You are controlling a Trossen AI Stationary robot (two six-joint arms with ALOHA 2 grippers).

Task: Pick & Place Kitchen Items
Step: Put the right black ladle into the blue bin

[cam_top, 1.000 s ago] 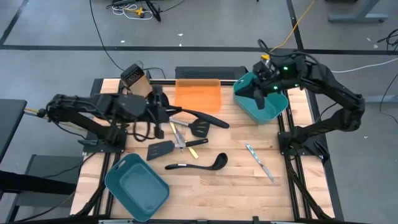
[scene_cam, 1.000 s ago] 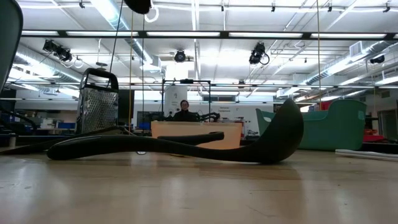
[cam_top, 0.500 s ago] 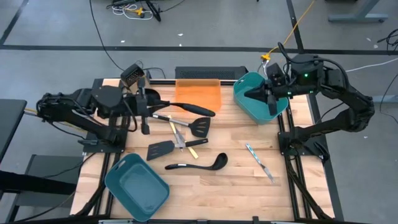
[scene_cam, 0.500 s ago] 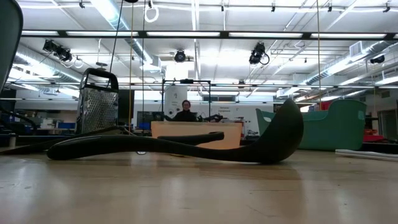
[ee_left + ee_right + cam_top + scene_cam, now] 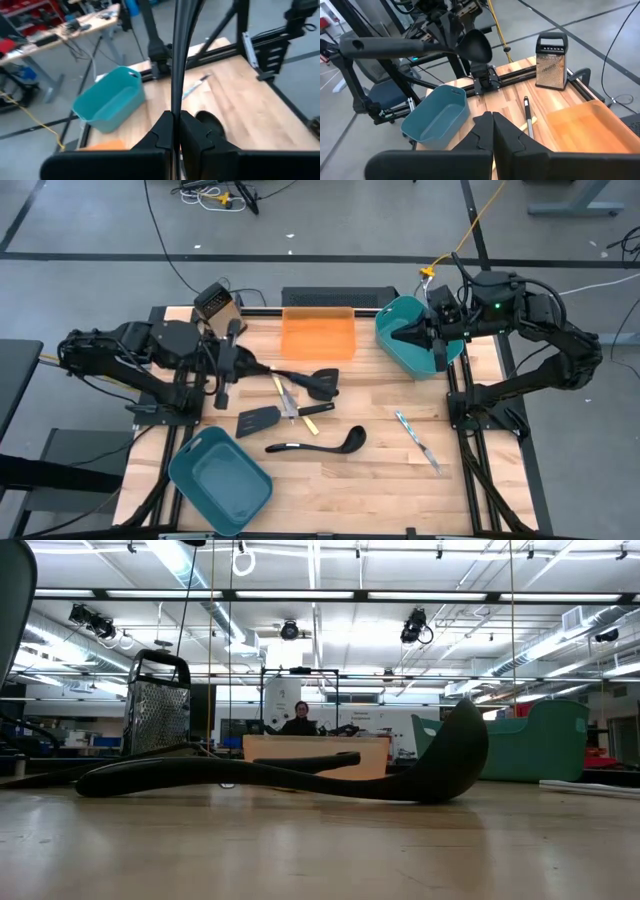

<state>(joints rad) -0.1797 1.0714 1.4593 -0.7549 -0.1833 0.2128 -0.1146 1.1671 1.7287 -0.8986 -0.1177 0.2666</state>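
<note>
My left gripper (image 5: 233,366) is at the table's far left, shut on a black ladle (image 5: 410,46), which it holds in the air. The ladle's bowl (image 5: 475,45) is beside the gripper, and its handle (image 5: 285,370) reaches toward the table's right. A second black ladle (image 5: 315,443) lies flat near the middle and also shows in the low view (image 5: 300,775). Two black slotted spatulas (image 5: 322,382) (image 5: 258,420), yellow-handled pieces (image 5: 284,395) and a silver knife (image 5: 415,438) lie on the wood. My right gripper (image 5: 492,125) is shut and empty above the far-right teal bin (image 5: 420,345). My left gripper pinches the ladle's handle (image 5: 175,107) between its two fingers (image 5: 162,131), close to the bowl end. The fingers lie along the handle, which runs on past their tips toward the table's right. The ladle is lifted clear of the table, about level.
A metal grater (image 5: 215,302) stands at the far left. A flat orange tray (image 5: 318,332) lies at the far middle. A second teal bin (image 5: 220,480) sits at the near left corner. A person (image 5: 298,720) sits in the room beyond the table.
My left gripper has gone toward the table's left edge and a little up, carrying the ladle along clear of the table. My right arm has drawn back a little toward the table's right edge above the teal bin.
</note>
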